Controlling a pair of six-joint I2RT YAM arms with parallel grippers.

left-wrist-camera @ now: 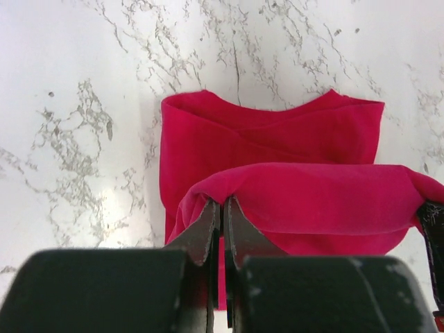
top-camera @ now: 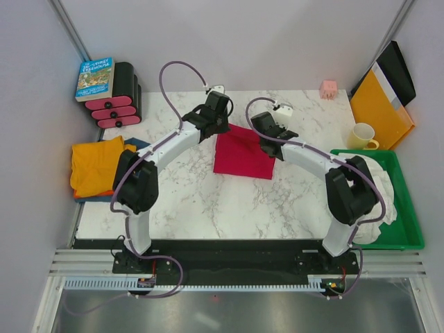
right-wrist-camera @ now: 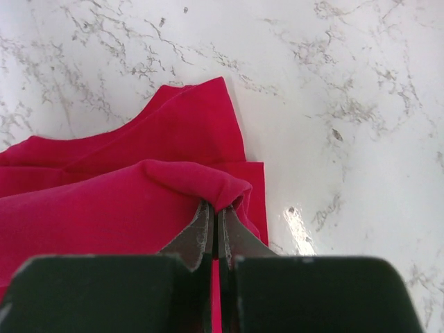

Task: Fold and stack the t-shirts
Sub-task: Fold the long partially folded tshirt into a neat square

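The crimson red t-shirt lies partly folded in the middle of the marble table. My left gripper is shut on its far-left edge, and the left wrist view shows the left gripper pinching a raised fold of the red t-shirt. My right gripper is shut on the far-right edge; the right wrist view has the right gripper pinching a lifted fold of red t-shirt. The orange t-shirt rests folded on the dark blue t-shirt at the table's left edge.
A green tray holding white cloth sits at the right. A yellow mug and an orange-yellow folder stand at the back right, near a small pink object. A book lies on a pink-and-black stack at the back left.
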